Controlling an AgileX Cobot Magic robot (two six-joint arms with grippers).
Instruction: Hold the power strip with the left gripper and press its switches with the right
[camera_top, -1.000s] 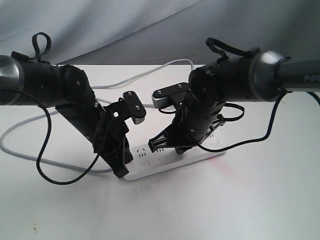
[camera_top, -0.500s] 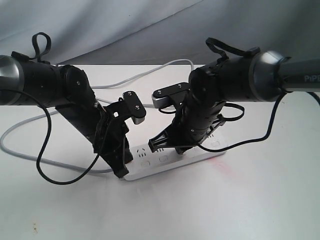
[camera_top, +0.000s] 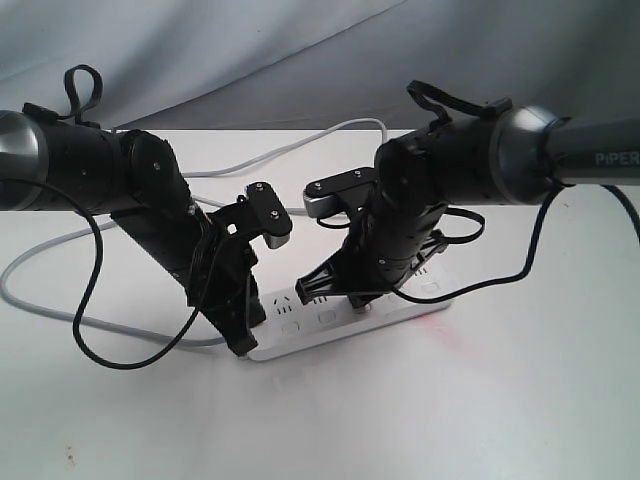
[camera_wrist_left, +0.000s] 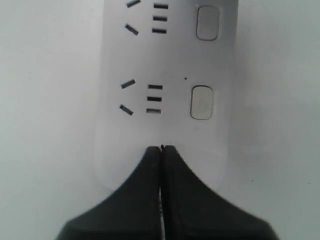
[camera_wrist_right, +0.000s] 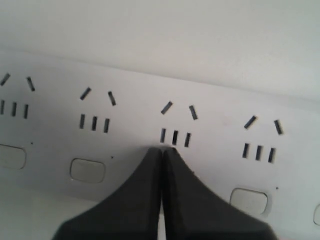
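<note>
The white power strip (camera_top: 335, 325) lies flat on the table, running from lower left to upper right. My left gripper (camera_top: 241, 347) is shut, and its closed tips (camera_wrist_left: 161, 148) rest on the rounded end of the power strip (camera_wrist_left: 150, 55), just past the last switch (camera_wrist_left: 202, 102). My right gripper (camera_top: 358, 300) is also shut. Its tips (camera_wrist_right: 162, 150) sit on the strip's (camera_wrist_right: 135, 85) face below an outlet, where that outlet's switch would be; the switch itself is hidden. Neighbouring switches (camera_wrist_right: 88, 170) (camera_wrist_right: 249, 201) show on either side.
The strip's thin grey cord (camera_top: 300, 145) runs back across the table and loops round to the left (camera_top: 30, 262). A faint red glow (camera_top: 440, 312) shows at the strip's right end. Grey cloth hangs behind the white table (camera_top: 480, 400).
The right arm has shifted slightly to the left, its gripper staying on the strip. The left arm has not moved.
</note>
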